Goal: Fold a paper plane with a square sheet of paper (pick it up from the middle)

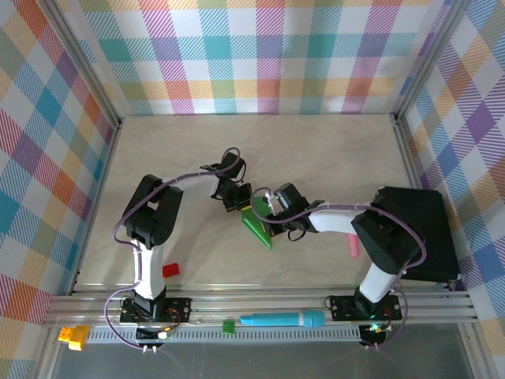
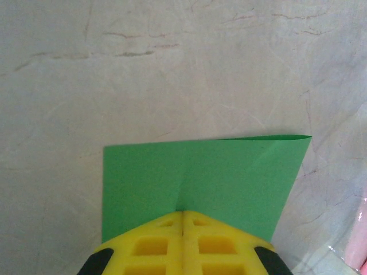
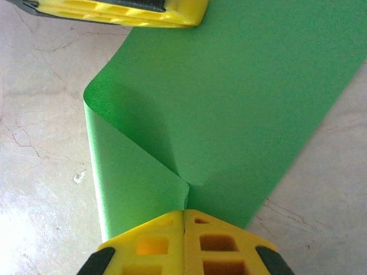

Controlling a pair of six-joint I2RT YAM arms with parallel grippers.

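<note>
Block (image 1: 171, 270), red, on table (image 1: 316, 158) beside left arm's base. Left gripper (image 2: 182, 213): yellow jaws together, pinching near edge of square sheet of paper (image 2: 200, 177). Sheet bright green, mid-table between both grippers, one flap curled over. Right gripper (image 3: 184, 212): jaws clamped on sheet at fold.

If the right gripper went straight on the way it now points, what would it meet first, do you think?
The right gripper is shut on the square sheet of paper, so it would push into that first. Beyond, yellow fingers of the left gripper sit roughly in line, though depth is unclear.
</note>
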